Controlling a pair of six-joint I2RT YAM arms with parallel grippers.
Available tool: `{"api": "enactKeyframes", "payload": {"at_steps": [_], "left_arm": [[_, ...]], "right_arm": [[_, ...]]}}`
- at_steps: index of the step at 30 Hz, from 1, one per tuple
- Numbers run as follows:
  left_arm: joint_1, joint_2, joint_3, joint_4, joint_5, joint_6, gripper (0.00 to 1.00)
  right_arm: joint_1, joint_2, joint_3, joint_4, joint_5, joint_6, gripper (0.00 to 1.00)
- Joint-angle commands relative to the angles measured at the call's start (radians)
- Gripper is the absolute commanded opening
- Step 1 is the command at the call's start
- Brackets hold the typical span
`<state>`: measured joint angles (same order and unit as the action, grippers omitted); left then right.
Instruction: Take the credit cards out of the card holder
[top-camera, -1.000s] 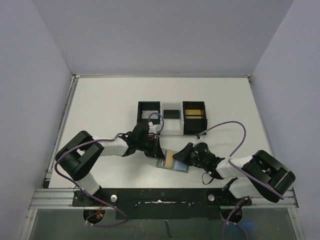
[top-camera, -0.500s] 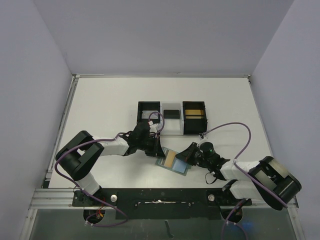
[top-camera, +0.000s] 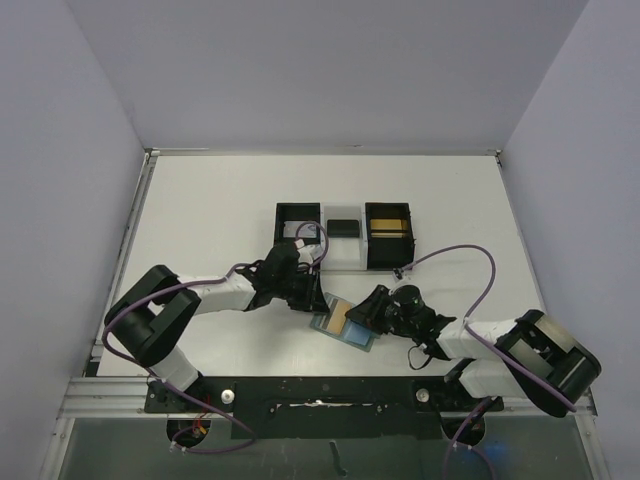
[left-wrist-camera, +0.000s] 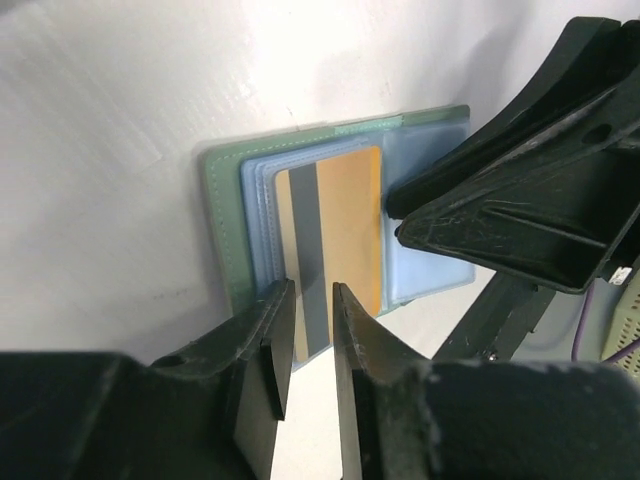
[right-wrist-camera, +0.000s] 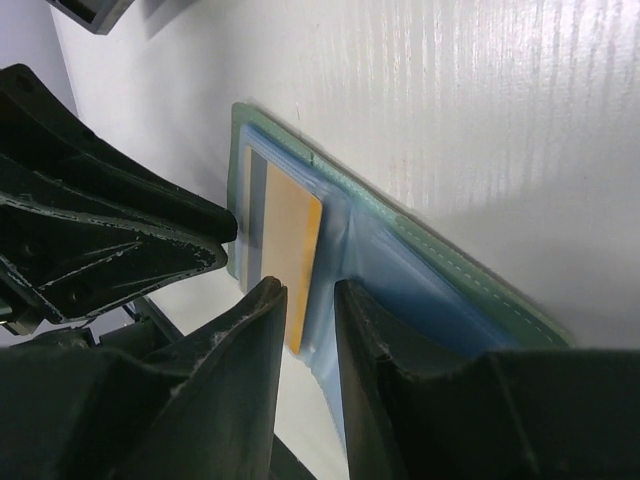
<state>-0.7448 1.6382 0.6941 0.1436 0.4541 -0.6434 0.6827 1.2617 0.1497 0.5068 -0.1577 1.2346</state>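
The card holder (top-camera: 354, 336) lies open on the table between the two arms, grey-green outside (left-wrist-camera: 222, 235) with pale blue pockets (right-wrist-camera: 400, 275). A gold card with a grey stripe (left-wrist-camera: 350, 230) sticks partly out of its left pocket and also shows in the right wrist view (right-wrist-camera: 290, 240). My left gripper (left-wrist-camera: 312, 300) hovers at the card's exposed end with its jaws a narrow gap apart and nothing between them. My right gripper (right-wrist-camera: 310, 290) is narrowly open over the card's edge and the blue pocket. In the top view the left gripper (top-camera: 322, 300) and the right gripper (top-camera: 368, 312) nearly meet.
A black-and-clear three-compartment tray (top-camera: 298, 212) stands behind the holder. It holds a gold card (top-camera: 388, 225) in the right compartment and a black card (top-camera: 343, 228) in the middle one. Purple cables loop off both arms. Grey walls enclose the table.
The right gripper stayed over the holder's right half. The left gripper stayed at the card. The holder shifted slightly.
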Motion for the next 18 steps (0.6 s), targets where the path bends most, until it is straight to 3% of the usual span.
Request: {"api": "enactKeyframes", "payload": {"at_steps": [1,9,18], "left_arm": [[0.001,-0.068,0.049,-0.065,-0.05,0.063,0.22],[0.0,-0.034,0.057,-0.075,-0.034,0.102,0.25],[-0.046,0.036,0.061,-0.125,-0.084,0.125,0.03]], "right_arm": [[0.008,0.028,0.019,0.01,0.054,0.018,0.3],[0.009,0.054,0.026,0.003,0.056,0.018,0.31],[0.009,0.063,0.032,0.014,0.05,0.024,0.31]]}}
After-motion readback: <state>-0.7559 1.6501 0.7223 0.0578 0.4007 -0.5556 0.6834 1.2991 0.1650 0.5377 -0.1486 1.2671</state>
